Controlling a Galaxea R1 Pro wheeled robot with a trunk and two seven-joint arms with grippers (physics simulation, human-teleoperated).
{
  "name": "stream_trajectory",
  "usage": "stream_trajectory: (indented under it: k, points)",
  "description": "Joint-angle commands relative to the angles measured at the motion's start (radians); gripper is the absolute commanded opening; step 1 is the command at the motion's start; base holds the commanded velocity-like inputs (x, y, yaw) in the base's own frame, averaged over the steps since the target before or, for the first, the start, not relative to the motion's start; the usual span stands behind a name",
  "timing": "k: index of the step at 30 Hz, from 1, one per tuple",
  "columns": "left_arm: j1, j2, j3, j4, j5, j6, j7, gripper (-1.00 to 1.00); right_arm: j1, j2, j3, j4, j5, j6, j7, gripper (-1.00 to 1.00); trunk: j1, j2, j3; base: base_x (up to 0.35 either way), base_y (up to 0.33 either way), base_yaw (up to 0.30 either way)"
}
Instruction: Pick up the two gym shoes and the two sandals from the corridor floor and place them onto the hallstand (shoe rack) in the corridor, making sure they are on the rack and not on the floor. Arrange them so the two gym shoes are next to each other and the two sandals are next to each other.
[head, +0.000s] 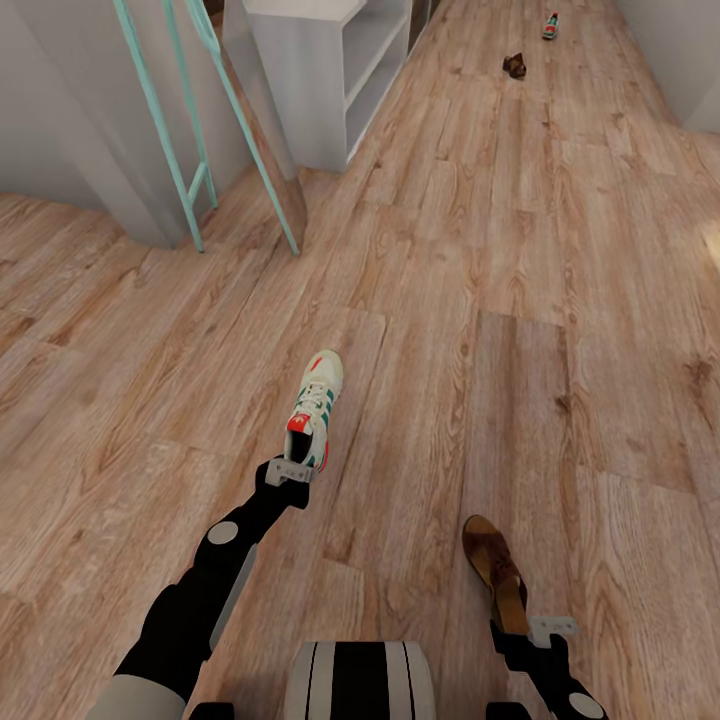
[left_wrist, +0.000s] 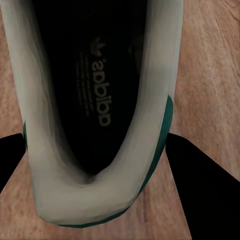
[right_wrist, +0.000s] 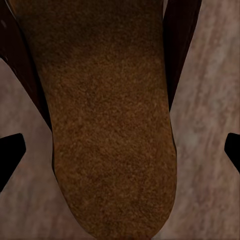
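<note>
Your left gripper (head: 297, 468) held a gym shoe (head: 315, 409) by its heel; your right gripper (head: 527, 632) was open around a sandal (head: 495, 570) on the corridor floor (head: 480, 260).

Looked like a home corridor, rendered in simulation. Ran long and narrow toward the top of the frame, laid throughout with light brown wood-grain plank floor (head: 470, 250). Closed in by plain pale walls (head: 60, 110) at upper left and upper right. Held a white open shoe rack (head: 330, 70) with shelf levels at top centre, and beside it a teal-framed leaning mirror (head: 255, 130), its frame like a ladder. Showed footwear: a white sneaker (head: 315, 405) at centre, a brown sandal (head: 495, 572) at lower right, another sandal (head: 515, 66) and sneaker (head: 550, 26) far off at top.
</note>
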Motion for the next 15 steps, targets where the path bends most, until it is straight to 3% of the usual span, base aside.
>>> stream_trajectory:
  k: [1,10,15]
  points:
    - [0.000,0.000,0.001,-0.001,-0.010,0.005,-0.005,-1.00,-0.001,0.001,-0.009,0.001,0.010,-0.004,0.006,1.00,0.000,0.000,-0.001,0.014,0.004,0.000]
    - [0.000,0.000,0.002,-0.002,-0.007,0.004,-0.008,-1.00,-0.001,0.001,-0.009,0.000,0.010,-0.004,0.006,1.00,0.000,0.000,-0.001,0.003,0.001,0.000]
    - [0.000,0.000,0.002,-0.004,-0.006,0.006,-0.008,-1.00,-0.001,0.001,-0.010,0.000,0.010,-0.004,0.006,1.00,0.002,-0.001,-0.019,0.000,0.000,0.000]
